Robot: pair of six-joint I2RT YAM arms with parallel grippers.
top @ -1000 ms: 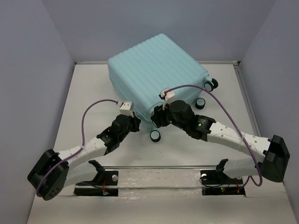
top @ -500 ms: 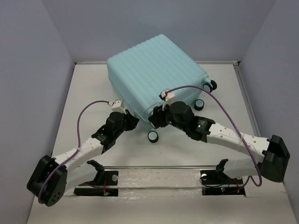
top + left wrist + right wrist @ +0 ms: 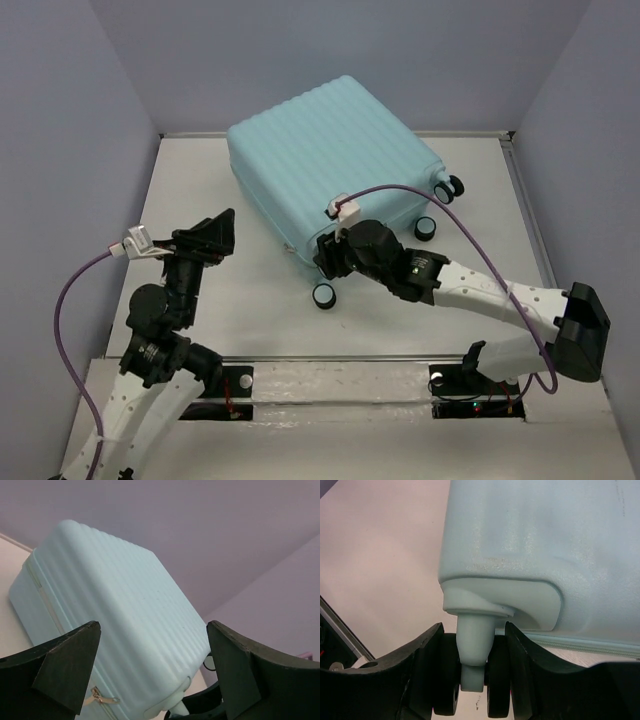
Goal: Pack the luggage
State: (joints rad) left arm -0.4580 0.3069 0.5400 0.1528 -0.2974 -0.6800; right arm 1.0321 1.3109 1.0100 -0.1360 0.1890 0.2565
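The luggage (image 3: 330, 160) is a pale aqua ribbed hard-shell suitcase, lying closed on the table with its black spinner wheels toward the right arm. My right gripper (image 3: 326, 254) is at its near corner, and the wrist view shows that gripper (image 3: 474, 645) shut on a twin wheel (image 3: 497, 680) under the aqua wheel post. My left gripper (image 3: 212, 238) hangs to the left of the luggage, apart from it. Its jaws (image 3: 152, 630) stand wide open with nothing between them, and the luggage (image 3: 125, 620) shows beyond, with a zipper pull (image 3: 100, 697) on its side seam.
Three free wheels show: one near the front corner (image 3: 325, 294) and two on the right side (image 3: 427, 227) (image 3: 455, 185). Grey walls close in the table on the left, back and right. A metal rail (image 3: 330, 358) runs along the near edge by the arm bases.
My left gripper has opened and its arm has drawn back leftward, away from the luggage's near corner. The luggage has shifted slightly left. My right gripper stays on the wheel.
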